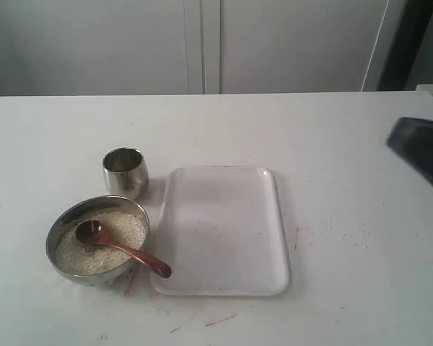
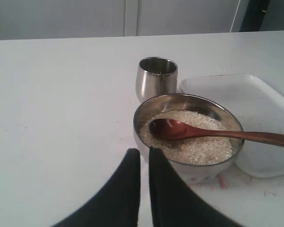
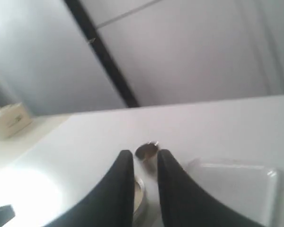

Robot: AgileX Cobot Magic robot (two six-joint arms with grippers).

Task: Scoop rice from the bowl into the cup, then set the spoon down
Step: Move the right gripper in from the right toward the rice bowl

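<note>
The bowl (image 1: pixel 92 278) stood on the white table (image 1: pixel 346 180) and held the rice (image 1: pixel 126 229), which filled it to a level below the rim. The spoon (image 1: pixel 123 250) lay in the bowl with its small oval head up on the rice. Its handle leaned over the bowl's rim, and the end of the handle reached above the near corner of the tray (image 1: pixel 224 231). This flat pale tray lay just beside the bowl, on the bowl's right in the exterior view. The cup (image 1: pixel 125 171) stood upright just behind the bowl. Whether it touched the bowl could not be told.

The left gripper (image 2: pixel 144 150) hovered near the bowl, on the side away from the cup. Its 2 dark fingers (image 2: pixel 128 184) were clenched, with only a thin slit between them and nothing in it. The right gripper (image 3: pixel 145 153) was well apart from the bowl, beyond the tray. Its fingers (image 3: pixel 120 189) were also drawn close together and grasped nothing. In the exterior view it showed only as a dark blur at the edge.
</note>
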